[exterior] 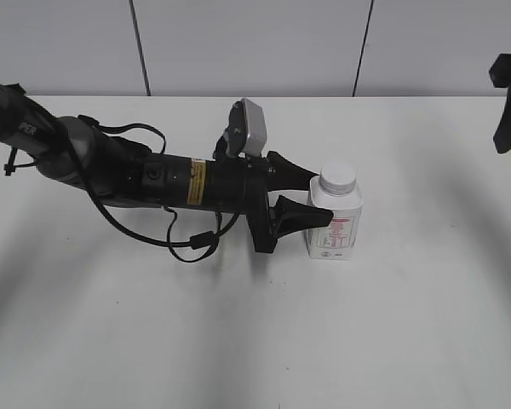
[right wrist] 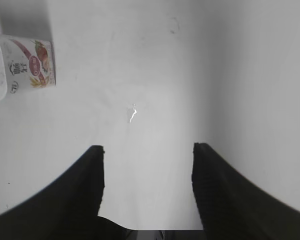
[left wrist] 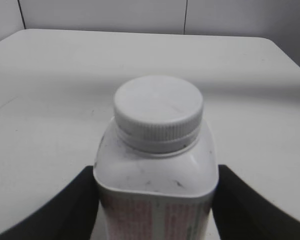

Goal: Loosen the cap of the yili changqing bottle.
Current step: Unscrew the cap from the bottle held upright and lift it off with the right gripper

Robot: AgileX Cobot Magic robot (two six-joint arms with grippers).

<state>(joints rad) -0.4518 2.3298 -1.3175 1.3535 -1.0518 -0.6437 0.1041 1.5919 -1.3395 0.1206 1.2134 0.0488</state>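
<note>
- Exterior view: the yili changqing bottle (exterior: 335, 223) stands upright on the white table (exterior: 392, 324), a little to the right of the centre. Its long axis is vertical and the cap (exterior: 337, 177) points up, screwed on the neck. The label with red text faces the camera. The left gripper (exterior: 317, 201) comes from 9 o'clock, its arm lying almost level above the table. Its two black fingers (exterior: 300, 216) are at the two sides of the bottle body, below the cap. The right gripper (exterior: 509, 102) is far away at 2 o'clock of the bottle, at the picture's edge; its state I cannot tell from here.
- Left wrist view: the bottle (left wrist: 156, 190) fills the middle, the cap (left wrist: 158, 112) on top. The dark fingers (left wrist: 70, 210) press against both sides of the body, so the left gripper is clenched on it.
- Right wrist view: the right gripper (right wrist: 147, 150) has its fingers (right wrist: 80, 185) spread wide, holding nothing, above bare table (right wrist: 190, 75). The bottle (right wrist: 25, 62) appears at 10 o'clock, well apart.
</note>
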